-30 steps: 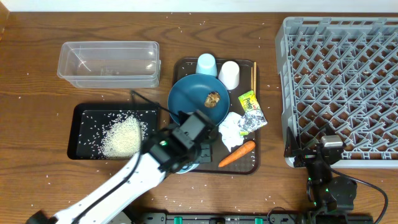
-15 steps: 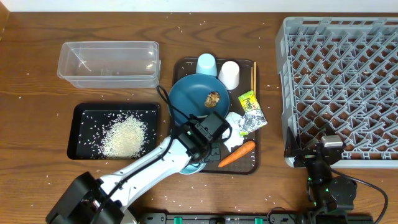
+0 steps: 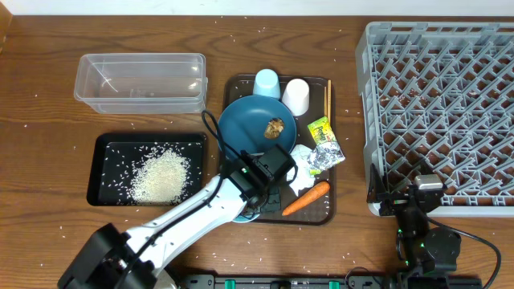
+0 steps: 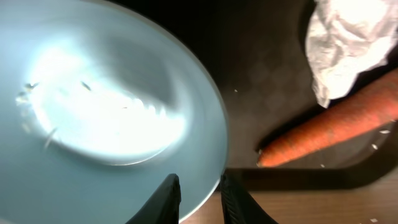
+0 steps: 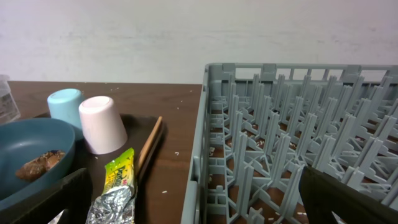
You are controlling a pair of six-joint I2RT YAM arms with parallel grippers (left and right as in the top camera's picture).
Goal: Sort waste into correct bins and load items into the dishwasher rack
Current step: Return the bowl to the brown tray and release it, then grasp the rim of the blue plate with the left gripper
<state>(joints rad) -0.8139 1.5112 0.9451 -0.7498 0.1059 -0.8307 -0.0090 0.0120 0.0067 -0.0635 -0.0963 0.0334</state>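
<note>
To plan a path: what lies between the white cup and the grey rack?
The overhead view shows the chopsticks beside the white cup, then only wooden table up to the rack.

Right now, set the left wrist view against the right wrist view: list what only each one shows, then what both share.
Only the left wrist view: the pale-blue bowl, its rim between the fingers of the left gripper, plus the carrot and the crumpled tissue.
Only the right wrist view: the dishwasher rack, pale-blue cup, white cup, chopsticks, snack wrapper, and the dark-blue plate holding the food lump.
Both: the wooden table.
</note>
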